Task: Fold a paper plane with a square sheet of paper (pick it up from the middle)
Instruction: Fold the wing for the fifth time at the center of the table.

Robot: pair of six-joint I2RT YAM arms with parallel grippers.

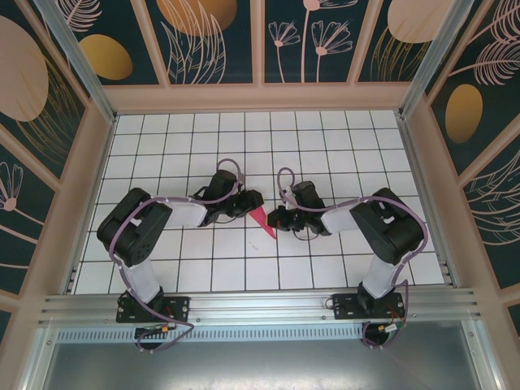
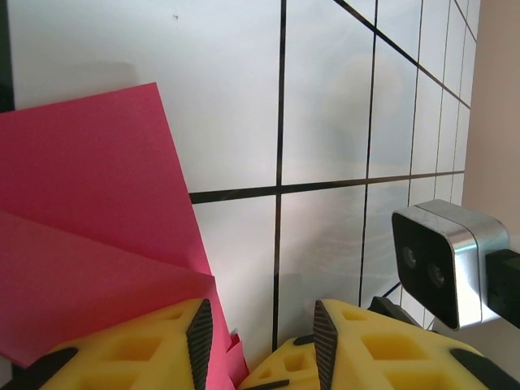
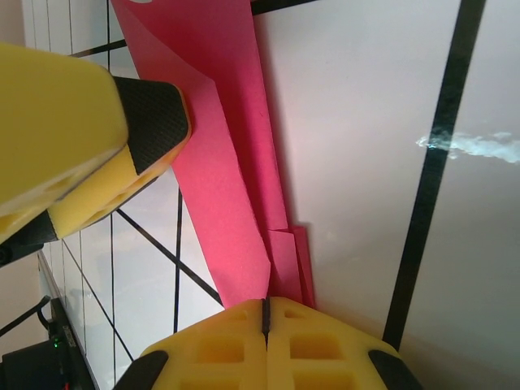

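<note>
Centrally on the table [image 1: 325,146], the paper plane [image 1: 261,218] sits between the grippers. The right gripper [image 3: 265,310] is pinched closed on one end. The left gripper [image 2: 262,329] stands open beside it.

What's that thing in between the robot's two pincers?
The folded pink paper lies between the left pincer and the right pincer, seen in the top view; the right pincer pinches one end.

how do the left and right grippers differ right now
The left gripper has its jaws apart; the right gripper has its jaws pressed together. The left sits at the folded pink paper's wider part; the right pinches its narrow end. Both have yellow fingers.
</note>
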